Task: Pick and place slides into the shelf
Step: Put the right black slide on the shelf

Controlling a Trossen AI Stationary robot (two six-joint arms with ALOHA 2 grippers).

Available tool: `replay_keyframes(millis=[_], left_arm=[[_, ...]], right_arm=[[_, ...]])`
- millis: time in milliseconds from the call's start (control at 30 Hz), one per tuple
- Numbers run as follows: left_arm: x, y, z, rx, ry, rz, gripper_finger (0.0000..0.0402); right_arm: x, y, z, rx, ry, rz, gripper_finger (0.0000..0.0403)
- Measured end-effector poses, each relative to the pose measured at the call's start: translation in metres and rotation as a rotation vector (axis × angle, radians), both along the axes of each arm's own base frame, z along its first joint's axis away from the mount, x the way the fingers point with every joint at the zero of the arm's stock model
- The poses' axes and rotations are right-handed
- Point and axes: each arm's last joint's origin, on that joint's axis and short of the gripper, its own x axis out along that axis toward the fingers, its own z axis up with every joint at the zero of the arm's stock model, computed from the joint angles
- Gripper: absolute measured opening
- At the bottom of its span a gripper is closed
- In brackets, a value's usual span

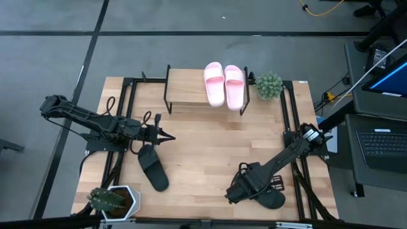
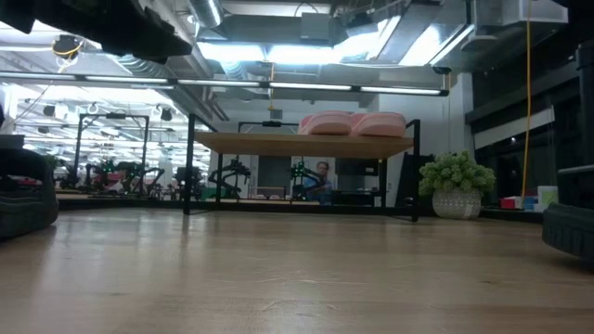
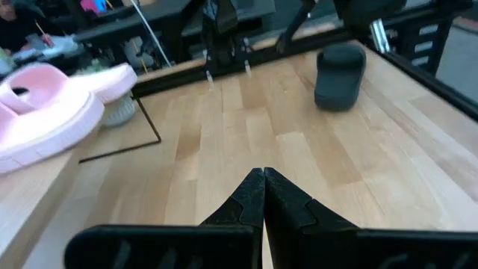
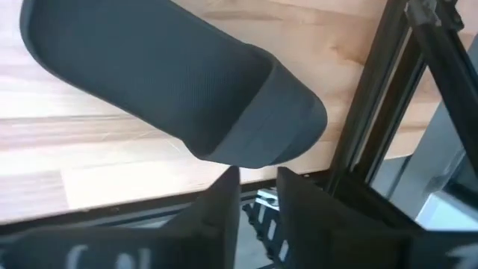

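Note:
Two pale pink slides (image 1: 224, 84) lie side by side on the right part of the shelf's wood top (image 1: 187, 89); the low view shows them on the board (image 2: 353, 122). One black slide (image 1: 152, 168) lies flat on the table at the left. My left gripper (image 1: 168, 135) hovers just beyond that slide, shut (image 3: 263, 187) and pointing toward the table's right. The second black slide (image 1: 272, 198) lies at the near right edge. My right gripper (image 4: 258, 183) is at or above this slide's end (image 4: 254, 134), open by a narrow gap. My right gripper has its fingertips (image 4: 228, 187) in line with the black slide's rounded end (image 4: 261, 153), which rests on the table by the near edge. I cannot tell whether they touch it.
A green pot plant (image 1: 269, 86) stands right of the shelf, and a cactus in a white pot (image 1: 113, 200) sits at the near left corner. Black frame rails (image 1: 294, 127) run along both table sides. Bare wood lies between the arms (image 1: 210, 146).

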Motion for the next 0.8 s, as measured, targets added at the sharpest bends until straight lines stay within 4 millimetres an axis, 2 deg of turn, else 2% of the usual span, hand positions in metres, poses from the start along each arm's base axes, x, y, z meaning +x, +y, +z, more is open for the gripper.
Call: replay_keyframes(millis=[133,300,800], left_arm=[[-0.001,0.0,-0.002,0.006,0.022,0.0,0.0],[-0.001,0.0,-0.002,0.01,0.025,-0.001,0.0],[-0.001,0.0,-0.002,0.031,0.02,-0.007,0.0]], right_arm=[[0.0,0.0,0.0,-0.017,0.006,-0.044,0.0122],[0.001,0.001,-0.004,-0.053,0.027,-0.112,0.013],[0.013,0.012,-0.052,-0.135,0.132,-0.107,0.0131]])
